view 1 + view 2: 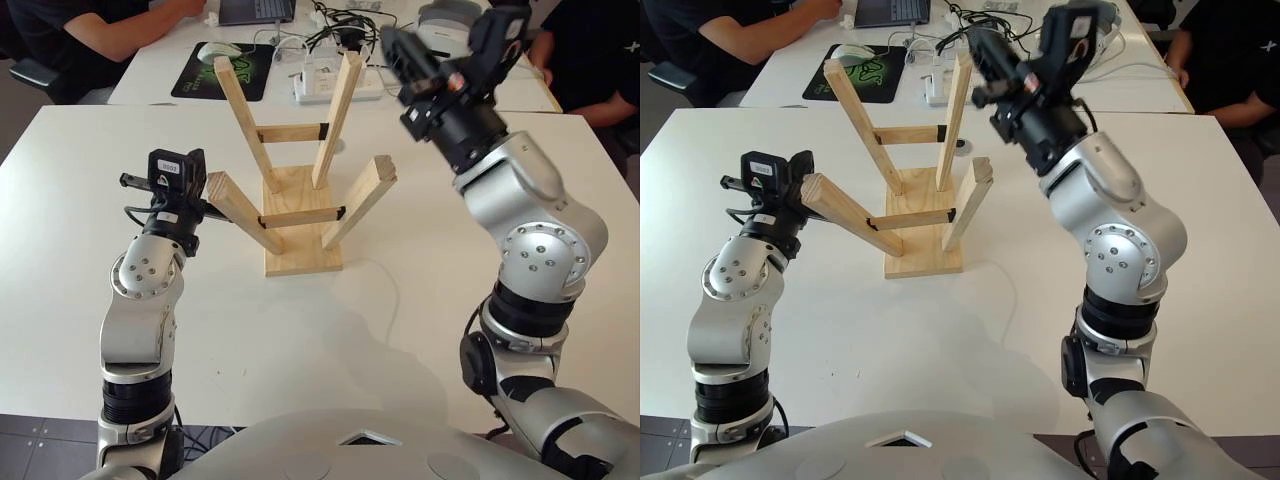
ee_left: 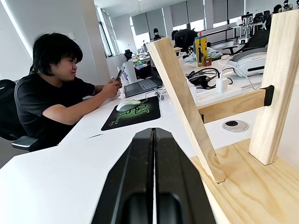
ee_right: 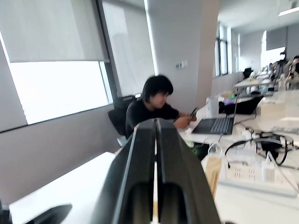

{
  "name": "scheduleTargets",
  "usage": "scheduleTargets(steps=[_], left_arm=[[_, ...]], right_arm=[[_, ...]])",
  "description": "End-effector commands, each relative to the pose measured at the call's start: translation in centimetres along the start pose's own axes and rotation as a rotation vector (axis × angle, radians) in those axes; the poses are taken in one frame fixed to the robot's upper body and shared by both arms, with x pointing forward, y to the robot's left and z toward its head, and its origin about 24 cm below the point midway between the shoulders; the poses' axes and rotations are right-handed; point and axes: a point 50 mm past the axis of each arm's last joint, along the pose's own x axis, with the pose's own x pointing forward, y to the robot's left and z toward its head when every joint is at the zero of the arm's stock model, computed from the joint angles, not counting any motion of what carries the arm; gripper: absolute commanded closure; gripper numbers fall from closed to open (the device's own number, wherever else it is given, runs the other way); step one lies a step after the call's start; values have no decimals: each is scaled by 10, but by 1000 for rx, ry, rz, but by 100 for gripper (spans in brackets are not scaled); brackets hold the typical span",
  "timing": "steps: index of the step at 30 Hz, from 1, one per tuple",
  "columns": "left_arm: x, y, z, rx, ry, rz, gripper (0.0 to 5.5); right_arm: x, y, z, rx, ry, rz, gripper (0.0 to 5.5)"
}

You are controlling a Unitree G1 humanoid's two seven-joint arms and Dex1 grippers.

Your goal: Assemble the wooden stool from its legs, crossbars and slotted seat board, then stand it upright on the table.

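Observation:
The wooden stool lies upside down mid-table, its seat board flat and all its legs pointing up and outward. One crossbar joins the two far legs; another crossbar joins the two near legs. My left gripper is shut and sits right beside the upper end of the near left leg; whether they touch is unclear. My right gripper is shut and raised high, just right of the top of the far right leg, holding nothing.
Behind this table stands a second table with a black mouse pad, a mouse, a laptop, a power strip and tangled cables. A thin curved shadow lies on the tabletop right of the seat board.

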Motion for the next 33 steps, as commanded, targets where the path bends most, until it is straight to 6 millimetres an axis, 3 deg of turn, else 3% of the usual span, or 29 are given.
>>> scheduleTargets(steps=[1, 4, 7, 10, 12, 14, 17, 19, 22, 25, 27, 31, 33], left_arm=[[-1, -2, -3, -2, 10, 3, 550], [-1, -1, -3, 0, 9, 9, 550], [-1, 3, -3, 2, 11, 20, 550], [-1, 4, -1, 4, 7, 15, 550], [1, 3, 0, 2, 3, 3, 550], [3, 1, 1, 0, -1, -8, 550], [6, 0, 2, 1, -7, -17, 550], [6, 0, 2, -1, -9, -10, 550], [3, 2, -1, 0, -1, 8, 550], [-12, 7, -9, 16, 40, 23, 550], [-26, 10, -16, 31, 82, 18, 550], [-64, 10, -29, 75, 205, -67, 550], [-80, 16, -30, 103, 252, -105, 550]], right_arm=[[6, 0, 31, 38, -118, 31, 547], [7, 7, 43, 80, -148, 85, 547], [2, 15, 29, 104, -66, 156, 547], [-17, 27, -38, 59, 336, 239, 547], [-39, 24, -85, 59, 597, 183, 547], [-52, 22, -107, 55, 688, 137, 547], [-40, 24, -95, 46, 557, 128, 547], [-21, 18, -65, 40, 354, 91, 547], [-7, 0, -17, 55, 64, -10, 547], [-16, -32, 6, 24, -57, -223, 547], [-37, -48, -4, -27, 16, -324, 547], [-101, -45, -57, -104, 502, -267, 547], [-128, -51, -64, -188, 643, -310, 547]])
